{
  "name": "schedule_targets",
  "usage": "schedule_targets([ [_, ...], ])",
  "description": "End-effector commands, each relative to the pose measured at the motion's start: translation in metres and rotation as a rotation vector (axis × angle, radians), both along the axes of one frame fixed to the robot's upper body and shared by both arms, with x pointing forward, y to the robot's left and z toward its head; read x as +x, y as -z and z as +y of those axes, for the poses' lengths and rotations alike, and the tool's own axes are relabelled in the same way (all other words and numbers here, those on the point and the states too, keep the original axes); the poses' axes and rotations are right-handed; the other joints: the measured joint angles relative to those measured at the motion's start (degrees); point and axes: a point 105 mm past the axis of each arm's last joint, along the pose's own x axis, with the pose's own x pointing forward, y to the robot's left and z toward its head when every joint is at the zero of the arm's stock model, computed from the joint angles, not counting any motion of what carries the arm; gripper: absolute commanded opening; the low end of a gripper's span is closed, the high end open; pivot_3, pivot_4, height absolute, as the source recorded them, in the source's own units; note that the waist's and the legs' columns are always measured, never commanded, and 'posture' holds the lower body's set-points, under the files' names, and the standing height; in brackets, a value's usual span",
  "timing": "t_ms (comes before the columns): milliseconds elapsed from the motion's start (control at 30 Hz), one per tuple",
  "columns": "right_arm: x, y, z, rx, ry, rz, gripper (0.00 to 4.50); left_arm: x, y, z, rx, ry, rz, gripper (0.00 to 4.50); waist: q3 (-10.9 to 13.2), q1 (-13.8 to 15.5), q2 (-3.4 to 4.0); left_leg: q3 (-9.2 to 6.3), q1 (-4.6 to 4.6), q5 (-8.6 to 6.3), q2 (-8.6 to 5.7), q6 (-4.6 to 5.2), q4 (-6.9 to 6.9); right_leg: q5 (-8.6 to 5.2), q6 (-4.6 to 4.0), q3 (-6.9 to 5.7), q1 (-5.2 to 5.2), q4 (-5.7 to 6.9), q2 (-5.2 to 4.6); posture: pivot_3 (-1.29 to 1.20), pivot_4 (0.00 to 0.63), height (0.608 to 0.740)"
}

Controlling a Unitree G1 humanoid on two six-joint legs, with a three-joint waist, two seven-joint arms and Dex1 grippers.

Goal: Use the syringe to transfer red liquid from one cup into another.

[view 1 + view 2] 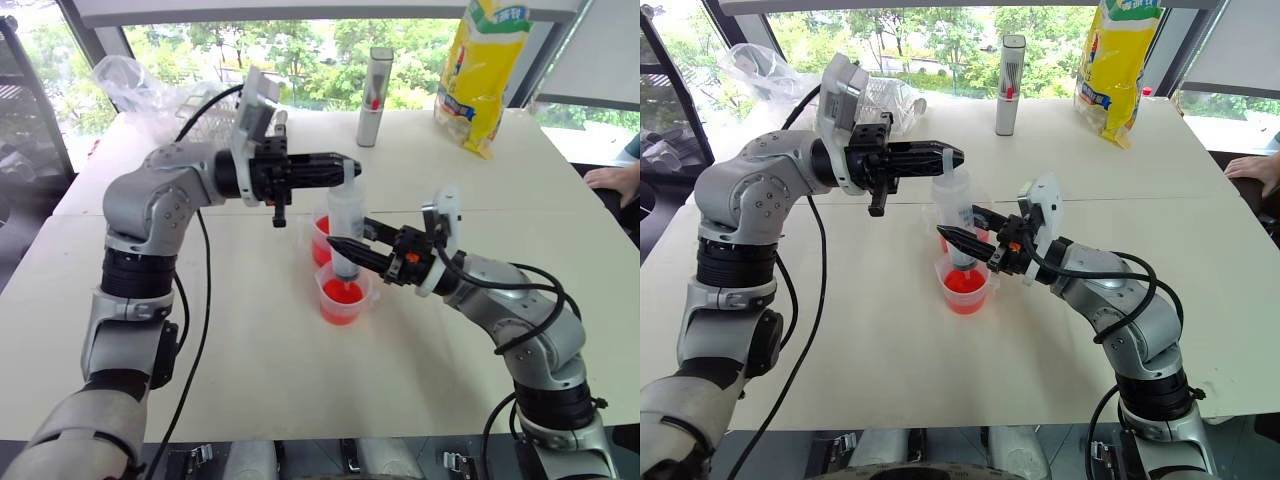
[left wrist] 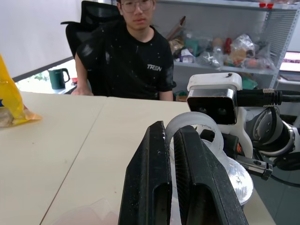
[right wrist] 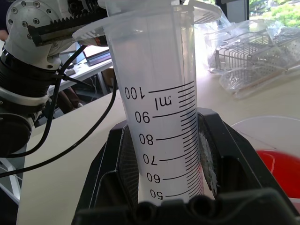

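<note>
1. We see the syringe (image 1: 346, 225) standing upright over the middle of the table (image 1: 300, 380), its lower end dipping into the nearer of two clear cups.
2. Our right gripper (image 1: 345, 247) clamps the syringe barrel from the side; in the right wrist view both black fingers (image 3: 220, 154) press against the printed scale, so the jaws are narrowed onto the barrel.
3. Our left gripper (image 1: 345, 165) reaches in level at the top of the syringe. In the left wrist view its two fingers (image 2: 150, 187) stand almost together, with the clear plunger ring (image 2: 190, 129) rising just behind them; we cannot tell whether they actually pinch it.
4. The nearer cup (image 1: 343, 297) sits just under the syringe and holds red liquid (image 1: 342, 294) low in its bowl.
5. The second cup (image 1: 320, 240) stands touching or just beside it on the far side, partly hidden by the syringe, and also shows red inside; we cannot tell which of the two is the wider.
6. Toward the far edge of the table an upright grey tube (image 1: 375, 97) with a red mark stands alone.
7. A yellow bag (image 1: 480, 70) leans near the far right corner.
8. Crumpled clear plastic wrapping (image 1: 135, 80) lies at the far left corner.
9. A person's hand (image 1: 615, 180) rests at the right edge of the table.
</note>
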Motion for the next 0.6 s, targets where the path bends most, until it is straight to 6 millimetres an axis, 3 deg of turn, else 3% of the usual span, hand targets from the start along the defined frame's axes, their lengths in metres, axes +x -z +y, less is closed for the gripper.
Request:
schedule_targets([
  [33, -0.011, -0.040, -0.003, 0.078, -0.001, -0.160, 1.39, -0.009, 0.007, -0.009, 0.039, 0.067, 0.037, 1.51, 0.0, 0.0, 0.00, 0.00, 0.00, 0.00, 0.00, 0.00, 0.00, 0.00, 0.00, 0.00, 0.00, 0.00, 0.00, 0.00, 0.150, 0.740],
  [233, -0.012, -0.039, -0.005, 0.073, -0.003, -0.144, 1.39, -0.006, -0.003, 0.005, 0.018, 0.028, 0.027, 4.34, 0.0, 0.0, 0.00, -0.01, 0.01, 0.00, 0.00, 0.00, -0.01, 0.00, 0.00, 0.00, 0.00, 0.00, 0.00, 0.00, 0.150, 0.740],
  [467, -0.012, -0.037, -0.006, 0.072, -0.008, -0.117, 1.39, 0.001, -0.026, 0.030, -0.043, -0.061, 0.004, 4.43, 0.0, -0.2, 0.00, -0.02, 0.00, 0.00, 0.00, 0.00, -0.02, 0.00, 0.00, 0.01, 0.01, -0.03, 0.00, 0.00, 0.150, 0.740],
  [600, -0.012, -0.036, -0.006, 0.069, -0.012, -0.107, 1.39, 0.006, -0.027, 0.046, -0.029, -0.125, -0.010, 4.43, 0.0, -0.1, 0.00, -0.04, 0.03, 0.00, 0.02, 0.00, -0.04, 0.00, 0.00, 0.01, 0.01, -0.02, 0.04, 0.00, 0.150, 0.740],
])
